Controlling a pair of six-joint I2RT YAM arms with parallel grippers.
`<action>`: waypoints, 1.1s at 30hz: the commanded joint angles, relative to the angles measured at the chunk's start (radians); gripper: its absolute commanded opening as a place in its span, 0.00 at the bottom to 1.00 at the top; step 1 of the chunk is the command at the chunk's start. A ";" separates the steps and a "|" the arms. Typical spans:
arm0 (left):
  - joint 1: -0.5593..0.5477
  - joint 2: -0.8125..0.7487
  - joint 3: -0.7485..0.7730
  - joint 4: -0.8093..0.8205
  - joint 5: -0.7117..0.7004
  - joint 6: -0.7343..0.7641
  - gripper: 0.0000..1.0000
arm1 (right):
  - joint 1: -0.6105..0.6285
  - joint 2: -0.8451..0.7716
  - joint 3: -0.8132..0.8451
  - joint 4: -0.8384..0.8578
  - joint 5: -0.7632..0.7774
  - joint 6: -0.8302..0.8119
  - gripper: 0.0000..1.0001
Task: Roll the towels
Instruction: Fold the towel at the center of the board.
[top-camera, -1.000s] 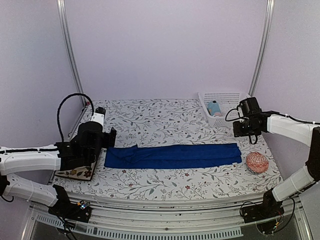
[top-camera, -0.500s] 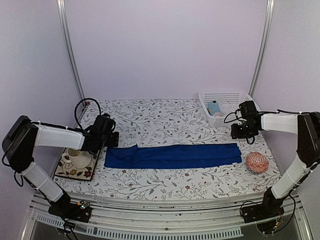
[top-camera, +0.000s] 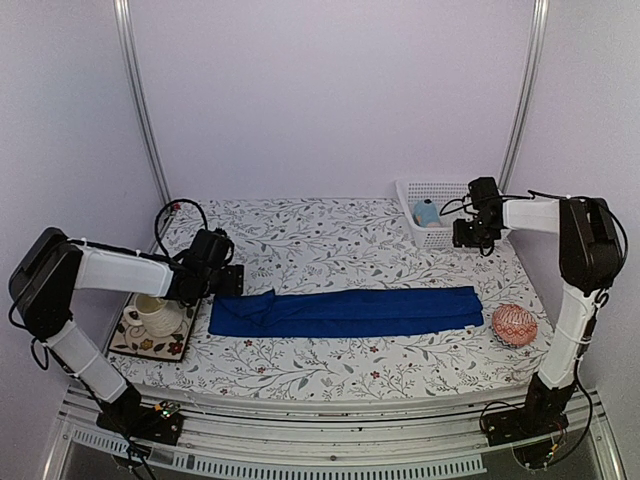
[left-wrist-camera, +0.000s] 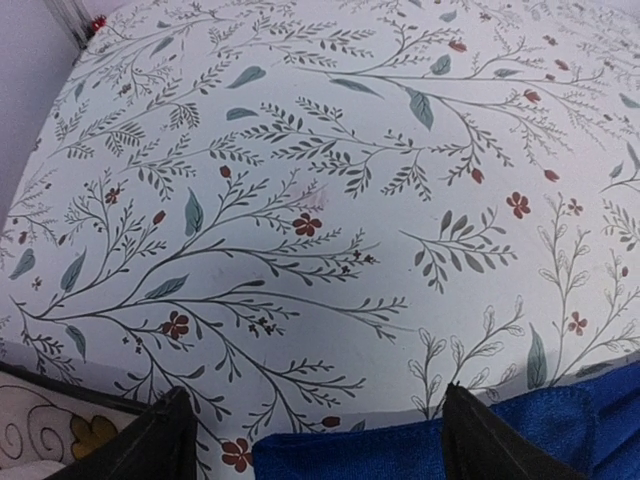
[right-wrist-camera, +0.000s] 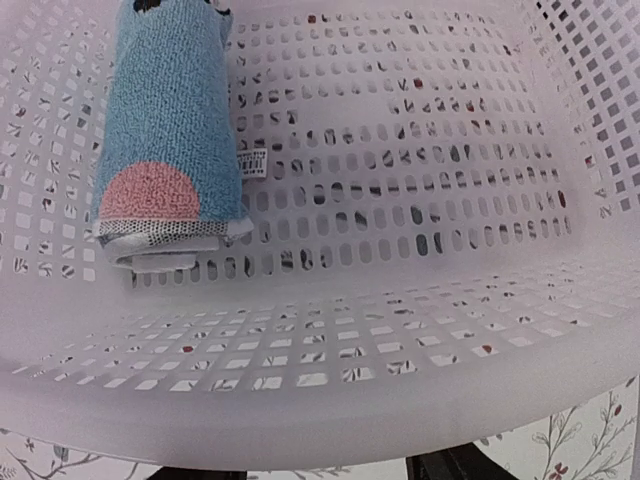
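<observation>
Our left fingers (left-wrist-camera: 160, 440) stand open astride the end of the royal-blue towel (top-camera: 345, 311) on the worktop (top-camera: 300, 240); a shallow pinch could miss it. Our right fingers (right-wrist-camera: 455, 466) are part open, by the basket (right-wrist-camera: 400, 330) holding the light-blue towel (right-wrist-camera: 165, 120).

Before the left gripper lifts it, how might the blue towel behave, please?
Probably floppy: the blue towel lies flat, creased at its left end. Being long, its far end would likely drag on the table. Unlikely to roll away.

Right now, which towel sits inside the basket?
The small light-blue terry towel, in the white perforated plastic basket; the long royal-blue cloth towel lies flat on the floral table.
</observation>
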 joint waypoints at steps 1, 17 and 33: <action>0.005 -0.047 -0.016 0.009 0.024 -0.017 0.84 | -0.003 0.090 0.128 -0.029 -0.019 0.004 0.55; -0.028 -0.136 -0.109 -0.052 0.141 -0.096 0.83 | 0.068 -0.204 -0.242 -0.001 -0.085 -0.005 0.58; -0.026 -0.048 -0.116 -0.035 0.133 -0.156 0.79 | 0.032 -0.285 -0.451 0.091 -0.054 0.071 0.65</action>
